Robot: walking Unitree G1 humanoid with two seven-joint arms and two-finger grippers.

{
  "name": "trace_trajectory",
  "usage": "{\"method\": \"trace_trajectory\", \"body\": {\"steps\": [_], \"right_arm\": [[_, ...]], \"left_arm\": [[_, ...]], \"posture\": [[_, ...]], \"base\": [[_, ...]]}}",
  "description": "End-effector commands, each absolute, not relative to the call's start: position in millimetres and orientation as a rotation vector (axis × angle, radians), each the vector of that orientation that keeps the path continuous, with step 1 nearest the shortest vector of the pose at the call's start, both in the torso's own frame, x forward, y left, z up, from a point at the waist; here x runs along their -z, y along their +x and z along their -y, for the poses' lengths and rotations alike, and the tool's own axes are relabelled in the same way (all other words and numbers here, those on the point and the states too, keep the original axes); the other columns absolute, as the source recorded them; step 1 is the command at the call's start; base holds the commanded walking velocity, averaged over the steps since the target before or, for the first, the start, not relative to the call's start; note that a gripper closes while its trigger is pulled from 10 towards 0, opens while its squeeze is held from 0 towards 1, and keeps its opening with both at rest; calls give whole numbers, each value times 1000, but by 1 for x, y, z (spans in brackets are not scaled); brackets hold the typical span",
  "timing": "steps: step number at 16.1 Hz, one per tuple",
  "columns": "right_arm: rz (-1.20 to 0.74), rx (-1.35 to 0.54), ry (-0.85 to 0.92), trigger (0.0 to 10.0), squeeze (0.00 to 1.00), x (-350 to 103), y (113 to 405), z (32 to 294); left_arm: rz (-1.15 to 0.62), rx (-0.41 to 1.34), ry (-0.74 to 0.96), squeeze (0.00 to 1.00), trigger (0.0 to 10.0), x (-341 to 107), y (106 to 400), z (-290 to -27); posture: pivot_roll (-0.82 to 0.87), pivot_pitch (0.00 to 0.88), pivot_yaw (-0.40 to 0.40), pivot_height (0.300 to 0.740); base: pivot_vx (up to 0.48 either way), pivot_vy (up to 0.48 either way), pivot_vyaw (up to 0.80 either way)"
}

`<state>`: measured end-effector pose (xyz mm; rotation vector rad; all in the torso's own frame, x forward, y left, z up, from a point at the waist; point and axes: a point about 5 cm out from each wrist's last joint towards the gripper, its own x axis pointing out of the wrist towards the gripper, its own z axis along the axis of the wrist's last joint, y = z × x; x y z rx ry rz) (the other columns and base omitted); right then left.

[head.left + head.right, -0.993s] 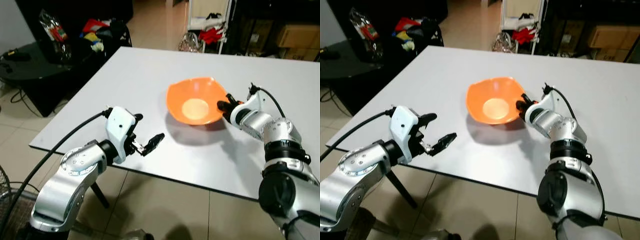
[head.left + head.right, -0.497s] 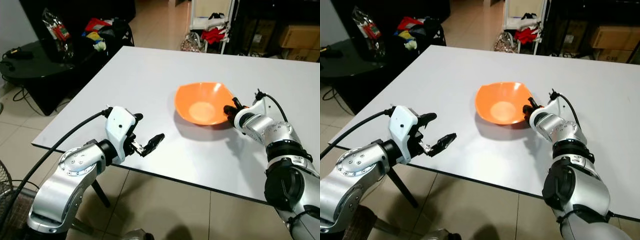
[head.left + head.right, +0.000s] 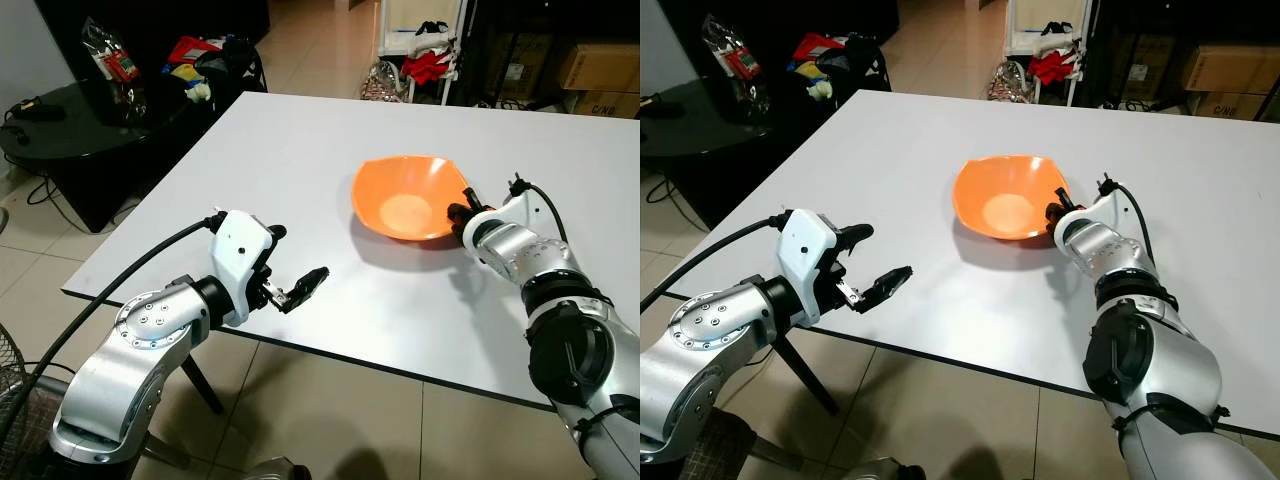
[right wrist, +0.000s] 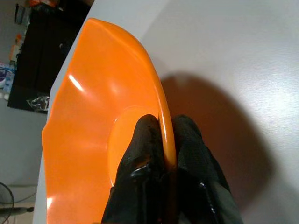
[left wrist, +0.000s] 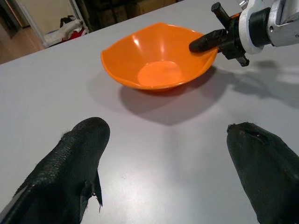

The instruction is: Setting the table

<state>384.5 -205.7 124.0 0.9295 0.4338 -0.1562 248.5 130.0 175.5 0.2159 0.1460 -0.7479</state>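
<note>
Orange bowl sits over the white table, toward the robot's right side of the middle. It is tilted, its open side turned partly toward the robot, with a dark shadow on the tabletop beneath and beside it.

Right gripper is at the bowl's right-hand rim. Its 2 black fingers are clamped on the rim, 1 inside the bowl and 1 outside, with the orange edge pinched between them.

Left gripper hovers over the near left edge of the table, well apart from the bowl and pointing toward it. Its 2 fingers are spread wide and hold nothing.

Beyond the table's far left corner: a black stand with bright-coloured clutter heaped behind it. Cardboard boxes stand on the tiled floor at the far right.
</note>
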Motion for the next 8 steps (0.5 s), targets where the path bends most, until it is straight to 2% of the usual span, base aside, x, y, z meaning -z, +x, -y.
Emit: {"method": "trace_trajectory", "body": {"steps": [1, 2, 8], "right_arm": [[-383, 120, 956, 10000, 82, -138, 392, 199], [-380, 133, 956, 10000, 1000, -137, 392, 200], [-316, 98, 989, 10000, 1000, -151, 396, 208]], "left_arm": [[-141, 754, 231, 0, 10000, -178, 247, -130], [-140, 755, 229, 0, 10000, -179, 246, -130], [-137, 756, 203, 0, 10000, -180, 246, -129]], "posture": [[42, 0, 95, 740], [44, 0, 92, 740], [29, 0, 94, 740]], "base": [[0, 0, 0], [0, 0, 0], [0, 0, 0]]}}
